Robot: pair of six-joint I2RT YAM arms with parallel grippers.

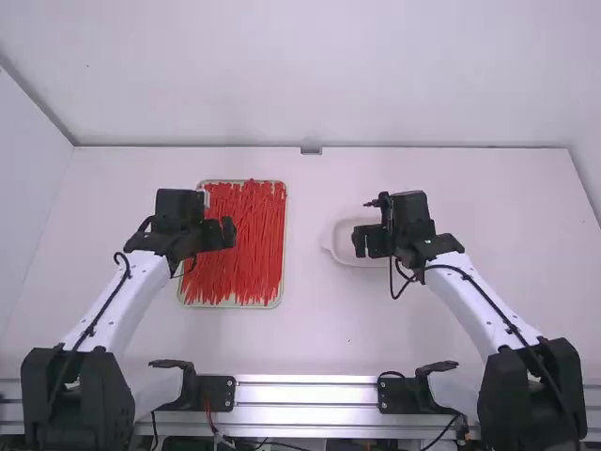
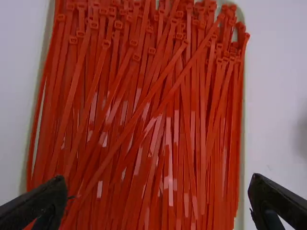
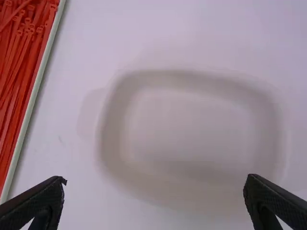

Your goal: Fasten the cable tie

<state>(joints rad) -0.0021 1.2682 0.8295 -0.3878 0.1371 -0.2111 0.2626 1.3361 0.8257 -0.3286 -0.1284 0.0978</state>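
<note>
Left arm: left tool [image 2: 156, 207] hangs over the left part of the tray [image 1: 231, 306], above the cable ties. In the left wrist view its two fingers [image 2: 36, 205] stand wide apart with nothing between them, so it is open and holds nothing.

Cable ties [image 1: 242, 240]: red, a dense loose pile lying lengthwise in the flat pale-rimmed tray, left of the table's middle. Most run parallel, a few cross the pile at a slant. Their square heads are bunched at the far end of the tray. No tie is looped or fastened.

Table [image 1: 507, 207]: white, carries the tray and the dish.

Dish [image 1: 338, 246]: shallow, white, rectangular with rounded corners and a small tab on one short side. It sits right of the tray, apart from it.

Right arm: right tool [image 3: 156, 203] hangs over the dish. Fingers spread wide, open, gripping nothing
</note>
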